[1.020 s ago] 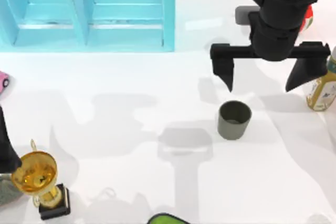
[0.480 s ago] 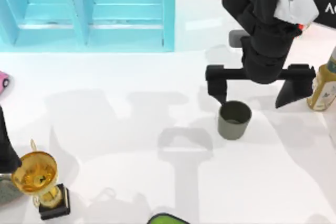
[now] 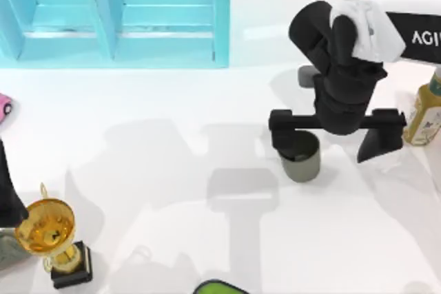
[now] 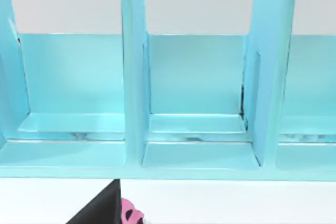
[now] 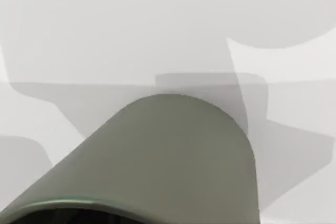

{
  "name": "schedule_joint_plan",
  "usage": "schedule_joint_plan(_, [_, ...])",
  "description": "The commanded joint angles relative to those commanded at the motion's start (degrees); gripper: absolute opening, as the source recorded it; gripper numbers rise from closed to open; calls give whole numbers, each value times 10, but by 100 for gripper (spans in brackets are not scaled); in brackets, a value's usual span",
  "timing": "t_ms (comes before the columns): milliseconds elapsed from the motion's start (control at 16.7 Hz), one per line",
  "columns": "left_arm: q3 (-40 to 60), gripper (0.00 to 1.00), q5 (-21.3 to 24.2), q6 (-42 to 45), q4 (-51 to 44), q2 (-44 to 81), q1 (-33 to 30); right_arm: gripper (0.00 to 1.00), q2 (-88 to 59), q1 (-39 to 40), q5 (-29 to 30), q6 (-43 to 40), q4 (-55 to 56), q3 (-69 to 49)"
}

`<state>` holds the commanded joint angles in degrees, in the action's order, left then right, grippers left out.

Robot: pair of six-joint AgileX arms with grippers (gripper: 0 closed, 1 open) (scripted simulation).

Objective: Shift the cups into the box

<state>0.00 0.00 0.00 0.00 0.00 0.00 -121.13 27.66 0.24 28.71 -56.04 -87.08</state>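
The right gripper is hanging over the table's right half with its fingers spread wide. One finger is overlapping the cup's rim, and the other is standing well out beside the bottle; whether the near finger is touching the cup cannot be told. The cup is standing upright on the table, right of centre, apart from the blue box at the far left. In the right wrist view the cup is sitting close under the camera. The left arm is sitting parked at the left edge near the trophy; its wrist camera is facing the box, and whether its fingers are apart cannot be told.
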Motion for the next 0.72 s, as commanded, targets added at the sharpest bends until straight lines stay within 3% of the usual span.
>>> schedule_joint_plan(720, [0,100,0,0,0,0,0,10,0,0,0,0,0,0])
